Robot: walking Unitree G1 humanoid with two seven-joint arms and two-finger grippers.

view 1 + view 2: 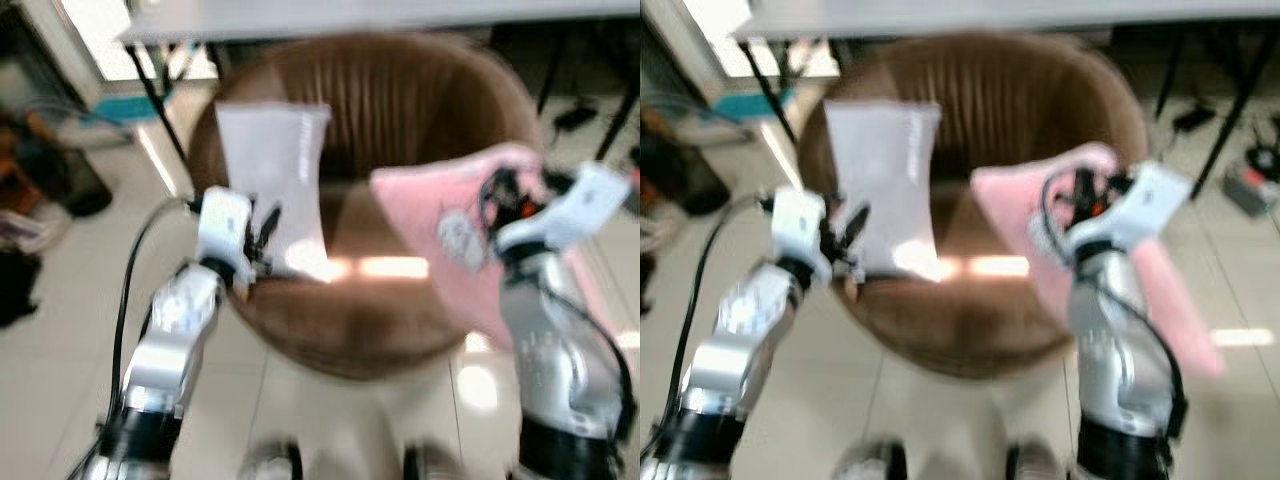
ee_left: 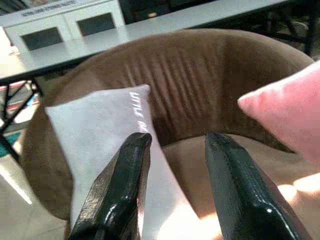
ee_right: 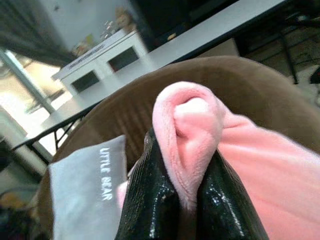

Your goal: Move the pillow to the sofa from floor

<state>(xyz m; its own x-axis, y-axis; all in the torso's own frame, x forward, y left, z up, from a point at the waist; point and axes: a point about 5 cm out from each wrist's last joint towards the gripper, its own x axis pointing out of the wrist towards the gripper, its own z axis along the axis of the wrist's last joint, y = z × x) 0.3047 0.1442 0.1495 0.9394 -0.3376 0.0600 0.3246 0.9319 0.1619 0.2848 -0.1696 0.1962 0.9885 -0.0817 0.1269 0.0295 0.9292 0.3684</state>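
Observation:
A pink pillow [image 1: 450, 215] hangs over the right side of a round brown sofa chair [image 1: 400, 110]. My right gripper [image 3: 182, 192] is shut on a fold of the pink pillow [image 3: 192, 125], holding it above the seat and the right rim. A white pillow [image 1: 275, 175] printed "LITTLE BEAR" leans against the chair's left back. Near the chair's front left rim my left gripper [image 2: 175, 145] stands open, with the white pillow [image 2: 100, 135] just beyond its fingers and nothing between them.
A long grey table [image 1: 380, 15] with black legs stands right behind the chair. Dark bags and clutter [image 1: 45, 180] lie on the floor at the left. Cables and a small device [image 1: 1250, 185] lie on the tiles at the right. Pale tiled floor [image 1: 60, 370] surrounds the chair.

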